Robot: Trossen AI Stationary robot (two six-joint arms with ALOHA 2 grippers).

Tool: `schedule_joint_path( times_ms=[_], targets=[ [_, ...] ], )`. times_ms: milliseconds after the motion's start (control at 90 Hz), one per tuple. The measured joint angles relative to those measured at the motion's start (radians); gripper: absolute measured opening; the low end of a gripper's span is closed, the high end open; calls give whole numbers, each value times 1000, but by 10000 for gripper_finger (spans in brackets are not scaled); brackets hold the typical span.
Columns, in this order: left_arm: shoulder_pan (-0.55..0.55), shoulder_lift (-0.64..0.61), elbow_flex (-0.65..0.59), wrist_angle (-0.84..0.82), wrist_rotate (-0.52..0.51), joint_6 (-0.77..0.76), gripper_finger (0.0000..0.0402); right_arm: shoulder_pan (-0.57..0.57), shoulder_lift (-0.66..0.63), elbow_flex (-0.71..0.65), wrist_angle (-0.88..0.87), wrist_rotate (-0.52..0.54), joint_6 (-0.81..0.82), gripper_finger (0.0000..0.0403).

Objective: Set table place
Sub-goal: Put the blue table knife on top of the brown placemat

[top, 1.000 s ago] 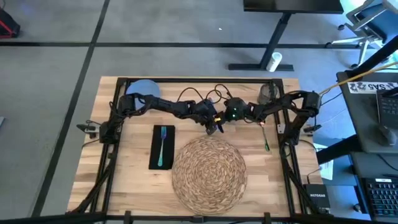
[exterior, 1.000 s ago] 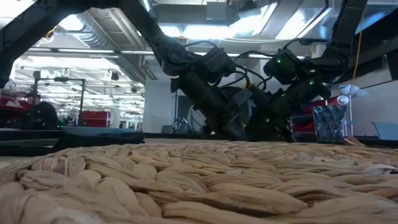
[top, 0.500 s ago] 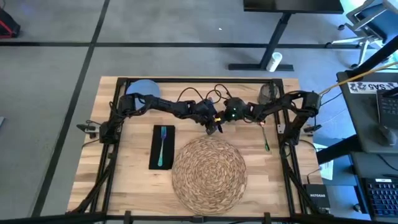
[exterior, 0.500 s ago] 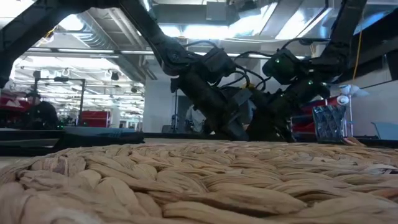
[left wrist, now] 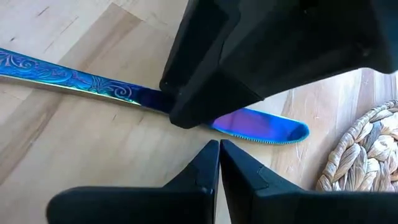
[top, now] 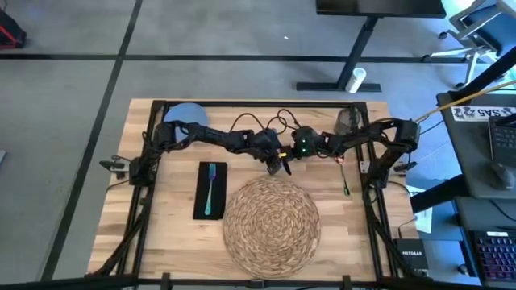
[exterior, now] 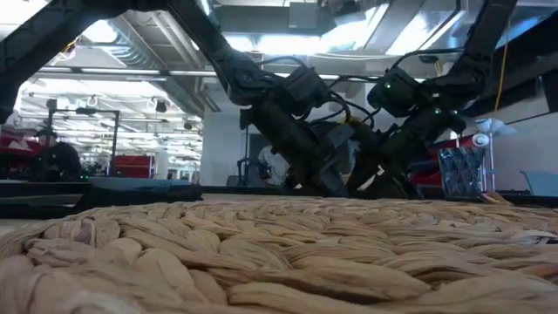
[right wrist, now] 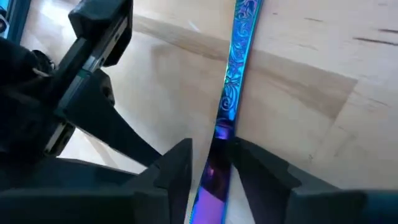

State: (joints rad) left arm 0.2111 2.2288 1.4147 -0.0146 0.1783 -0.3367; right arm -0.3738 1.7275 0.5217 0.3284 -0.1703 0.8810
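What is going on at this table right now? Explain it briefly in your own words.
Both arms meet mid-table just beyond the woven placemat. The right end effector is open around a shiny blue knife, low over the wood near the mat's edge. The left end effector sits right beside it, shut and empty. A teal fork lies on the black napkin; the blue plate is not yet on the mat.

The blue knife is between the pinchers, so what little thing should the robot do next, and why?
Probably the right gripper should close on the knife, lift it a little and carry it toward the placemat's right side. It is still open around the knife, the left gripper is shut and empty, and no knife lies there yet.
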Motion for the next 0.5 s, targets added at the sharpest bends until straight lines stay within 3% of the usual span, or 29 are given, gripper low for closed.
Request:
schedule_joint_path(
  times_ms=[500],
  targets=[
    [-6, 3, 43, -26, 29, -9, 0, 0, 0, -1, 8, 0, 1, 123]
  ],
)
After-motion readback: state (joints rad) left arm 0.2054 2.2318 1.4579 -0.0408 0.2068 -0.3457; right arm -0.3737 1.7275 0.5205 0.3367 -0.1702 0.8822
